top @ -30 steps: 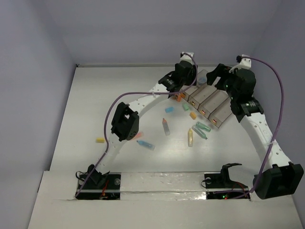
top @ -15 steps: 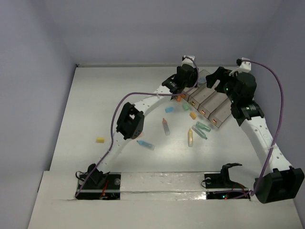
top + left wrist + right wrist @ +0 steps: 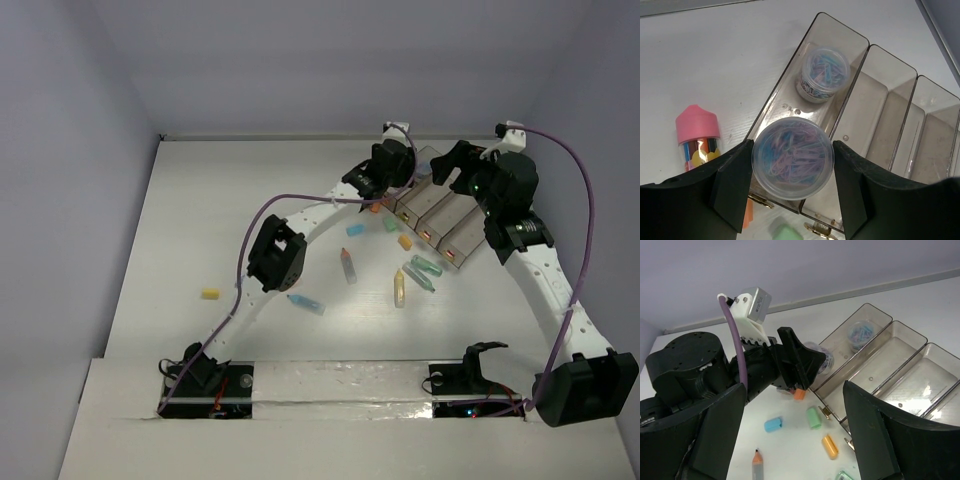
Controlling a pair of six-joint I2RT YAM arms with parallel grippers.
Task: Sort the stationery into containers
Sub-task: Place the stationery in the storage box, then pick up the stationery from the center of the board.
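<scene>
My left gripper (image 3: pixel 792 167) is shut on a clear round tub of paper clips (image 3: pixel 792 157), held over the near end of the first compartment of the smoky tray (image 3: pixel 875 110). A second clear tub (image 3: pixel 822 74) stands at that compartment's far end. A pink-capped marker (image 3: pixel 696 132) lies left of the tray. In the top view the left gripper (image 3: pixel 400 172) is at the tray's (image 3: pixel 445 222) left end. My right gripper (image 3: pixel 795 412) is open and empty, above the table beside the tray (image 3: pixel 900 365), facing the left gripper (image 3: pixel 795 360).
Loose items lie on the table before the tray: a blue cap (image 3: pixel 773 424), a green cap (image 3: pixel 813 417), an orange cap (image 3: pixel 830 446) and a grey pencil-like marker (image 3: pixel 758 465). Further markers (image 3: pixel 399 288) (image 3: pixel 306 303) lie mid-table, and a yellow piece (image 3: pixel 210 294) lies far left.
My left gripper has moved a little right, bringing the tub over the tray's first compartment. My right arm shifted slightly right and to the front early on, then stayed still.
</scene>
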